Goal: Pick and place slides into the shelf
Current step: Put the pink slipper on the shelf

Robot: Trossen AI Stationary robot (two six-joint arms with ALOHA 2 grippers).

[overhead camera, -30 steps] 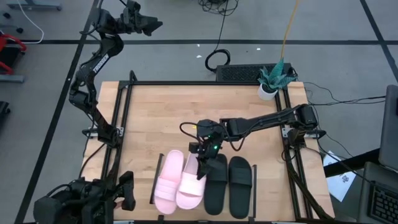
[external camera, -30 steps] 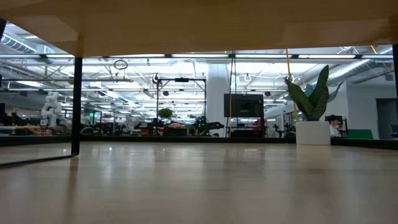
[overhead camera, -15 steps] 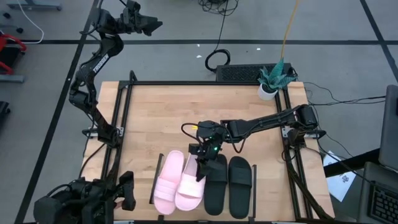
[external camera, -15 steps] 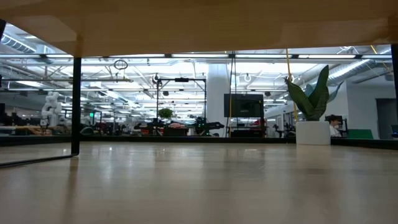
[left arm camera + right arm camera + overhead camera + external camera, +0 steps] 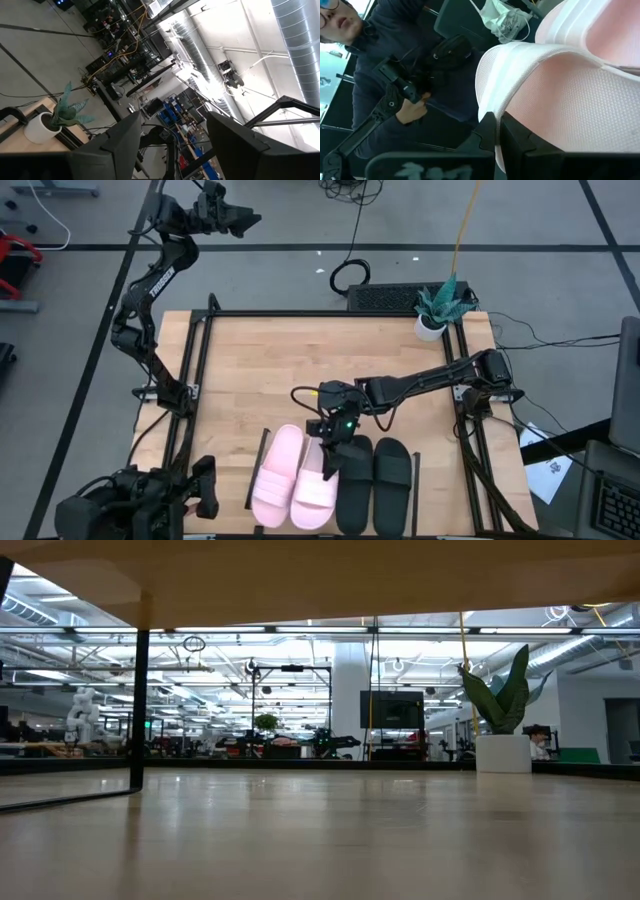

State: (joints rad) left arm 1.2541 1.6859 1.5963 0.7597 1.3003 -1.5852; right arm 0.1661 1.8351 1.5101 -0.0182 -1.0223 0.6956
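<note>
Two pale pink slides (image 5: 278,477) (image 5: 315,480) and two black slides (image 5: 352,475) (image 5: 392,475) lie side by side, soles down, on the shelf (image 5: 251,480) at the table's near edge. My right gripper (image 5: 329,460) is shut and sits low between the right pink slide and the left black slide, at their far ends. In the right wrist view the pink slide (image 5: 560,85) fills the picture just past the fingers. My left gripper (image 5: 243,222) is raised beyond the table's far left corner, open on nothing (image 5: 170,145). My right gripper meets the right pink slide with its shut fingertips (image 5: 492,131), at the strap's edge (image 5: 487,95) on the side facing the black slide. The fingers come from the table's far side, slanting a little downward. The slide lies flat on the shelf.
A potted plant (image 5: 435,308) stands at the table's far right corner (image 5: 505,710). Bare wood spreads over the table's far half (image 5: 300,360). The shelf's underside (image 5: 320,570) and one black post (image 5: 140,710) frame the low view. A person in dark clothes (image 5: 395,75) stands beyond the near edge.
My right gripper, still shut, has moved toward the table's near edge and slightly right, rolling a little. The shelf and all the slides on it have slid with it the same way. In the low view the shelf's black post has shifted sideways.
</note>
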